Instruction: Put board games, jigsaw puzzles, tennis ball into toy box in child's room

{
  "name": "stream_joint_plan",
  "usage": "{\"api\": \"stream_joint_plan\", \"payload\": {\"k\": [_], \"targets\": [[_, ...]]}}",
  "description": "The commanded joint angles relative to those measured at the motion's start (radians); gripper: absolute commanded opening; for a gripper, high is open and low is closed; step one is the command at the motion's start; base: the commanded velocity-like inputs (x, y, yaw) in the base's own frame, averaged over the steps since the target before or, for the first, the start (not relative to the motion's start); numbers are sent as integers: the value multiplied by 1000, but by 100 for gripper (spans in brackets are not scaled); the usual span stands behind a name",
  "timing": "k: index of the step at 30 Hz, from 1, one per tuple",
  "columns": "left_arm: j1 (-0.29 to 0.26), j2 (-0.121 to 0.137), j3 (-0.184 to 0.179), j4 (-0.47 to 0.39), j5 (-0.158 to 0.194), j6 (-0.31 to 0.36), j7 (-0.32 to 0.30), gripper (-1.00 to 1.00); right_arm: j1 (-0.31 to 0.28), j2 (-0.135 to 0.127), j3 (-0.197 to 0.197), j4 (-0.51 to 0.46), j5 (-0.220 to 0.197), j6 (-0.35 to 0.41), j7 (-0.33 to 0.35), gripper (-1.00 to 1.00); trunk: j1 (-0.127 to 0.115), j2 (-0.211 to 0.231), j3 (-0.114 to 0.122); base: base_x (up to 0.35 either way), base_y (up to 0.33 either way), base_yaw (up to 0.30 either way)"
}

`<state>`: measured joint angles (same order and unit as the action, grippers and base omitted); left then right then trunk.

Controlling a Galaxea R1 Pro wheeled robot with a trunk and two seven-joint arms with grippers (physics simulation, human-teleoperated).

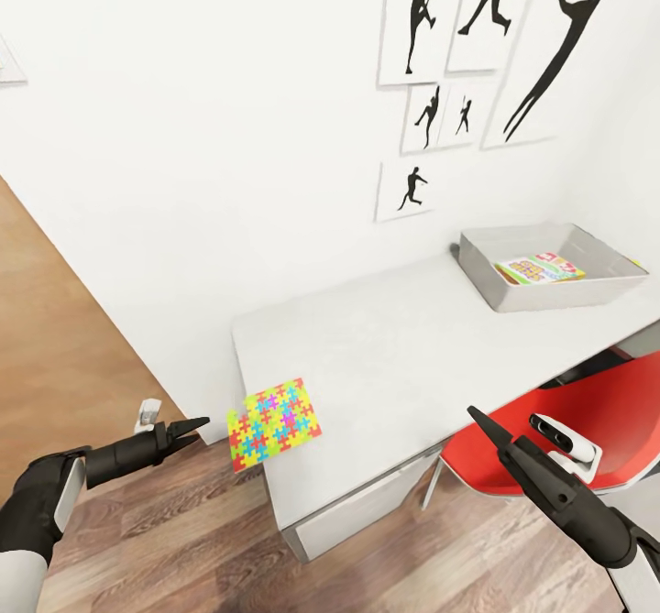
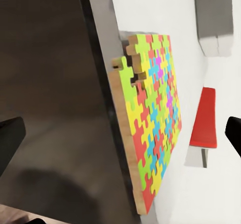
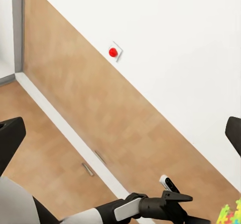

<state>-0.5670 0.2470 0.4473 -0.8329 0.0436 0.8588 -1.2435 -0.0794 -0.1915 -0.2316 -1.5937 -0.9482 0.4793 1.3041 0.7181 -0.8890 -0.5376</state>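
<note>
Now the left gripper [image 1: 197, 426], jaws parted and empty, is hovering just beside the jigsaw puzzle [image 1: 274, 422] overhanging the table [image 1: 385, 356] corner, apparently lining up a grasp before carrying it to the toy box [image 1: 513, 294].

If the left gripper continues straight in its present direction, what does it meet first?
Probably the flat multicoloured jigsaw puzzle slab overhanging the pale grey-white table edge. The open left gripper points at its near edge, though depth is uncertain.

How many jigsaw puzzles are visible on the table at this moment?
1. The jigsaw puzzle lies at the table's near corner, overhanging the edge, just ahead of the left gripper. A second may sit hidden inside the toy box.
</note>
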Motion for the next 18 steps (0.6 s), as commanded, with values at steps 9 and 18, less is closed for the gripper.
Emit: {"api": "stream_joint_plan", "payload": {"k": [9, 18], "targets": [[-1, -3, -1, 0, 4, 8, -3, 100, -1, -1, 0, 0, -4, 10, 0, 100, 27, -50, -23, 0, 0, 0], [-1, -7, -1, 0, 7, 5, -10, 100, -1, 0, 0, 0, -4, 10, 0, 100, 27, -50, -23, 0, 0, 0]]}}
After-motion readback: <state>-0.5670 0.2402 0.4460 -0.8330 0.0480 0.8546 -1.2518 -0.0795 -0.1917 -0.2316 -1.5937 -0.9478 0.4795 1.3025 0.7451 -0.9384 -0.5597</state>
